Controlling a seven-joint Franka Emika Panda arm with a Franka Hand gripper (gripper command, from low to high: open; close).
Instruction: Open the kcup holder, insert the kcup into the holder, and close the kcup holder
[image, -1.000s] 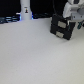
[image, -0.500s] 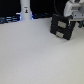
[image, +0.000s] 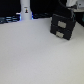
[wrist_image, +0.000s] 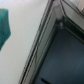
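The kcup holder (image: 62, 26) is a black box with two stacked drawer fronts and light handles, standing at the back of the table on the exterior view's right. Both drawers look closed. The arm's end (image: 70, 6) is blurred, just above and behind the holder, and its green fingertips can be made out. The wrist view is very close to the holder's dark edge and panel (wrist_image: 60, 50). A green shape (wrist_image: 4, 27) at that picture's border is a gripper fingertip; I cannot tell whether the kcup is held. No kcup shows in the exterior view.
A tall white bottle-like object with a dark marking (image: 25, 10) stands at the back on the exterior view's left. The pale tabletop (image: 35, 55) spreads in front of the holder. The background behind is dark.
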